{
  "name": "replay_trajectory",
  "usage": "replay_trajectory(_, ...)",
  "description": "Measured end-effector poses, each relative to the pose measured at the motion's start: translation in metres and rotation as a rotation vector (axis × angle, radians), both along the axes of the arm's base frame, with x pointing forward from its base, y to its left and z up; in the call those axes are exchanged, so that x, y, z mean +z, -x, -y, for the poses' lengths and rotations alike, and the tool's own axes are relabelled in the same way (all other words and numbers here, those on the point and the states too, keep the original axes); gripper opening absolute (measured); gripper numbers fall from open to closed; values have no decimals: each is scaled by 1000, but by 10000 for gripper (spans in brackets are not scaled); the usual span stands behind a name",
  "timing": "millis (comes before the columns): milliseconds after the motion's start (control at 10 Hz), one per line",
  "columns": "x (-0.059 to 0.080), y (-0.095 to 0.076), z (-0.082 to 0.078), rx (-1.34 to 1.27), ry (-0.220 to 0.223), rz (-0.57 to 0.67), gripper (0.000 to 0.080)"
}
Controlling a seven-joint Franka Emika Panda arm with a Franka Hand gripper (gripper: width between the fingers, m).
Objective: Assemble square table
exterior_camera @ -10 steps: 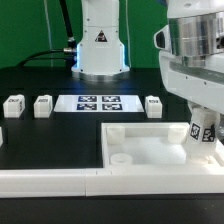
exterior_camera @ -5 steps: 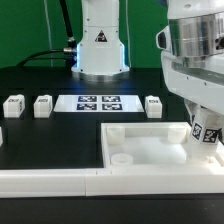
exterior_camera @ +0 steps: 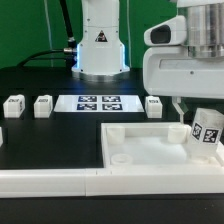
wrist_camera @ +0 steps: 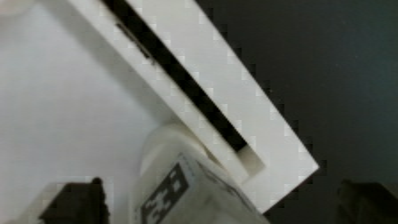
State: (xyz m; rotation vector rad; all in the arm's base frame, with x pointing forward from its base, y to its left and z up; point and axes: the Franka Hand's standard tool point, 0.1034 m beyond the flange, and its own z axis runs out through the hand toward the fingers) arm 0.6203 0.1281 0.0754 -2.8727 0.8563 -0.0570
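The white square slab (exterior_camera: 150, 146) lies flat at the front, with a round socket (exterior_camera: 121, 157) showing near its front left corner. One tagged leg block (exterior_camera: 207, 131) stands tilted on the slab's corner at the exterior view's right. My gripper (exterior_camera: 198, 110) hangs just above that leg. In the wrist view the leg (wrist_camera: 192, 188) sits between my two dark fingertips (wrist_camera: 75, 203) with a gap on each side, beside the slab's raised rim (wrist_camera: 199, 85). The jaws are open. Three more leg blocks (exterior_camera: 13, 105), (exterior_camera: 43, 104), (exterior_camera: 154, 104) rest on the black table behind the slab.
The marker board (exterior_camera: 98, 103) lies between the loose legs. The long white L-shaped wall (exterior_camera: 60, 183) runs along the front edge. The arm's white base (exterior_camera: 100, 45) stands at the back centre, with a black cable beside it.
My gripper has lifted off the leg it covered. The leg now stands free and tilted on the slab's right corner, with its tag in full view.
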Motion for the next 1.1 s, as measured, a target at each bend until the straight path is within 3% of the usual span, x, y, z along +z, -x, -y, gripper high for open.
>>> replay_trajectory(200, 1, -3, 10, 314, 58, 40, 649)
replay_trajectory(500, 2, -6, 10, 368, 75, 89, 649)
replay_trajectory(700, 2, -6, 11, 368, 75, 89, 385)
replay_trajectory(800, 2, -6, 10, 299, 65, 81, 385)
replay_trajectory(900, 2, -6, 10, 203, 52, 71, 290)
replay_trajectory(1100, 1, -6, 11, 90, 40, 58, 290)
